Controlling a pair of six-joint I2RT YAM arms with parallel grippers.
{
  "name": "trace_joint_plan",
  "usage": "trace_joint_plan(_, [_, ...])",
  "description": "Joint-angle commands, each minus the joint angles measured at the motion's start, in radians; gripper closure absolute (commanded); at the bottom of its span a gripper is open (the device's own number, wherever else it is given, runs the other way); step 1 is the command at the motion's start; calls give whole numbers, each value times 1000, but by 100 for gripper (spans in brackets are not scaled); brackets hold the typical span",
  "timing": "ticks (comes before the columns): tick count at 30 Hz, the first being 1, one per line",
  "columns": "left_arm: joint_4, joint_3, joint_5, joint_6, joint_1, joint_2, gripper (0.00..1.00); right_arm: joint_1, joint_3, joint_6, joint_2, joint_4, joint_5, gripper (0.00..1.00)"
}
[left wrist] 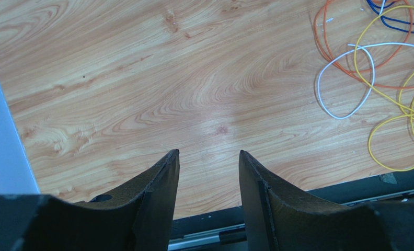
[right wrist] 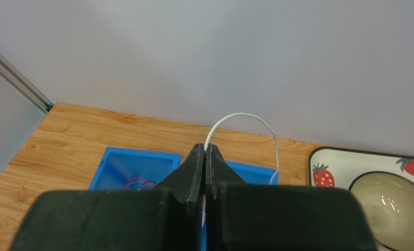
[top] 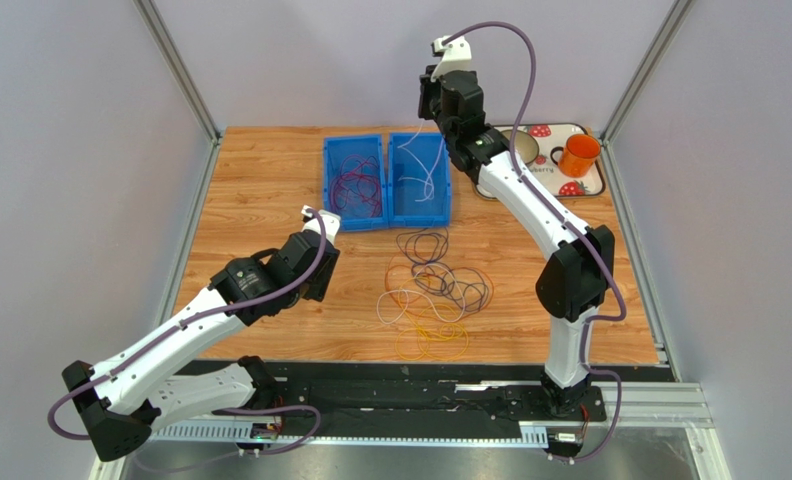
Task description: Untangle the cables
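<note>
Right gripper (right wrist: 205, 150) is clenched on a white cable (right wrist: 240, 114) and raised above the far side of the table (top: 270, 180), over the right bin (top: 447, 190). In the wrist view the fingertips are pressed together with the wire pinched between them. It arcs up out of the tips and drops back towards the bin's edge. From the top camera, the strand hangs from the gripper down into that bin, and white loops lie on the bin floor.

Left gripper (left wrist: 208, 152) is released: jaws apart, nothing between them. It hovers well above bare wood, near the front of the table and left of the cable pile (top: 435, 290), not touching any wire.

Where the cables are:
- Pile sits loose on the table, front of centre, just in front of the bins and between the two arms. Dark purple-black loops are on the far side, pale and yellow-orange ones nearer the arm bases. All overlap, so I can't tell which strand crosses over which.
- Left wrist view catches the pile's edge at upper right: orange, yellow and blue strands and a white loop (left wrist: 343, 117) crossing each other.
- Left bin (top: 328, 185) holds dark red cables (top: 358, 187) in loose coils.
- The two blue bins stand side by side, touching, at the far middle of the table.

Far right corner has a strawberry-print tray (top: 595, 185) with an orange mug (top: 578, 155) and a bowl (right wrist: 389, 204) on it. It is well apart from the cables, and the bowl is partly hidden by the right arm in the top view.
</note>
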State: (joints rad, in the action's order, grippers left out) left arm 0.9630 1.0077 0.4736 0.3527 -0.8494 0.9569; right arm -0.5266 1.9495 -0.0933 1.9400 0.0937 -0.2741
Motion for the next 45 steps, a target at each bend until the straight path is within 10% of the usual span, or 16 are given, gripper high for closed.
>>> trace_joint_plan(1, [-4, 6, 11, -3, 3, -9, 45, 4, -3, -60, 31, 31, -40, 100])
trace_joint_plan(45, [-4, 5, 11, -3, 3, -7, 45, 42, -66, -164, 269, 193, 259, 100])
